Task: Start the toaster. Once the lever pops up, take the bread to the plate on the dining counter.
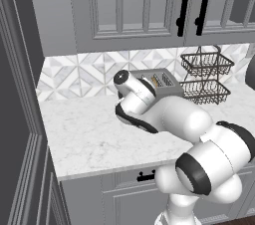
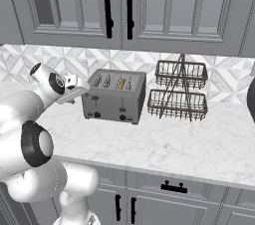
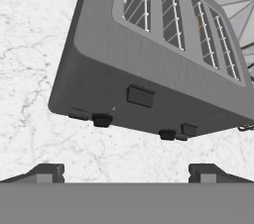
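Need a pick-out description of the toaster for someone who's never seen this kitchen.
On the marble worktop under the grey wall cabinets, against the patterned tile backsplash, look left of the two-tier wire basket rack. The toaster is the boxy grey metal block there, with four slots on top, one holding tan bread.

toaster [image 1: 160,82]: front and left half hidden by the arm in the left base view
bread [image 2: 121,83]: mostly sunk in a slot
tool [image 3: 126,173]: fingertips in view near the hand view's bottom
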Tool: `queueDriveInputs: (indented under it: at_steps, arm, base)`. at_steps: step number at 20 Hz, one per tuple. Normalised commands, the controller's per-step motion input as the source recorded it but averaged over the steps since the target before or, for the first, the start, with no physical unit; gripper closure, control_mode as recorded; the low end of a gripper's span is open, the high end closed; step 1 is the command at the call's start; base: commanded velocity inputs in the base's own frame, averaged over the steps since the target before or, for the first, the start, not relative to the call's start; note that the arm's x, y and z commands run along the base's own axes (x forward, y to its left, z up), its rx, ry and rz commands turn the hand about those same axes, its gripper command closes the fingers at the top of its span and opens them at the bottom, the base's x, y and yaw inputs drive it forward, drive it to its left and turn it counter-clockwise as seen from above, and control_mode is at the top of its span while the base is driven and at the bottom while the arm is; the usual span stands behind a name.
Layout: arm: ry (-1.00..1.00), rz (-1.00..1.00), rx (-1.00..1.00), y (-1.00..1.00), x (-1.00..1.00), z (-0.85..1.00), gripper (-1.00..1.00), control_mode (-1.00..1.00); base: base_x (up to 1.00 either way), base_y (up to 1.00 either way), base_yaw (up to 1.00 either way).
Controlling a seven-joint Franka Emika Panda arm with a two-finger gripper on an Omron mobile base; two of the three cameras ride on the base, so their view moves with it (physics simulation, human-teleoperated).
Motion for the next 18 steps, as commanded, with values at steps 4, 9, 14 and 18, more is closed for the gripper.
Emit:
queueDriveInputs:
  at_steps: [4,9,14,18]
  arm:
    - [0.00,0.00,0.00,0.00,0.00,0.00,-1.00,-1.00]
    - [0.00,0.00,0.00,0.00,0.00,0.00,-1.00,-1.00]
    - [0.00,0.00,0.00,0.00,0.00,0.00,-1.00,-1.00]
    - [0.00,0.00,0.00,0.00,0.00,0.00,-1.00,-1.00]
  base:
    - [0.00,0.00,0.00]
    - [0.00,0.00,0.00]
    - [0.00,0.00,0.00]
    - [0.00,0.00,0.00]
